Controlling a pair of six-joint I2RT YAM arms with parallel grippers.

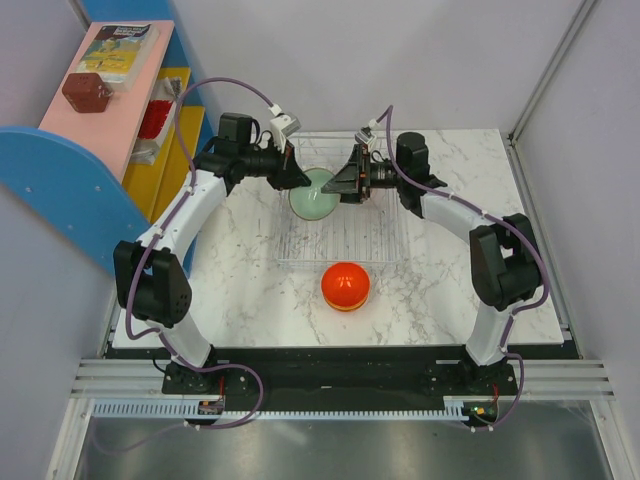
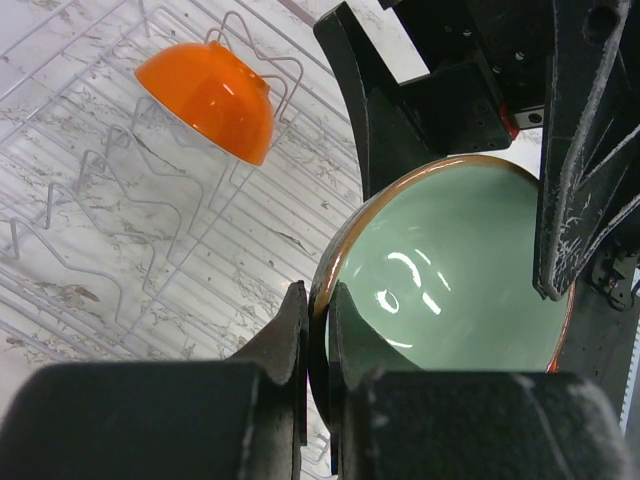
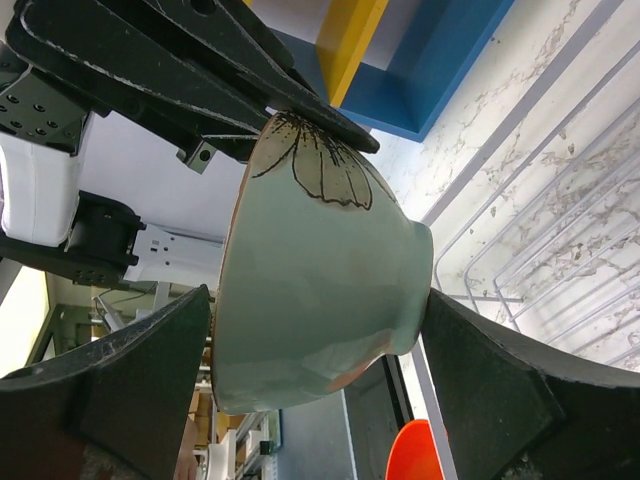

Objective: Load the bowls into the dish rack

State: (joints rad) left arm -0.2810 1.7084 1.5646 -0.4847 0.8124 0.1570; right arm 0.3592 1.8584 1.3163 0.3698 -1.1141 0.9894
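A pale green bowl (image 1: 312,193) with a brown rim hangs on its side over the far part of the dish rack (image 1: 340,245). My left gripper (image 2: 318,300) is shut on its rim, one finger inside and one outside. My right gripper (image 3: 315,330) spans the same bowl (image 3: 320,300) from the other side, wide apart, one finger at the rim and the other against the foot. An orange bowl (image 1: 345,285) stands open side up at the rack's near edge; another, in the rack, is visible in the left wrist view (image 2: 210,95).
The blue and yellow shelf unit (image 1: 60,170) with a pink top stands at the left, close to the left arm. The rack's upright wire dividers (image 2: 100,250) rise beneath the green bowl. White walls close in the back and right.
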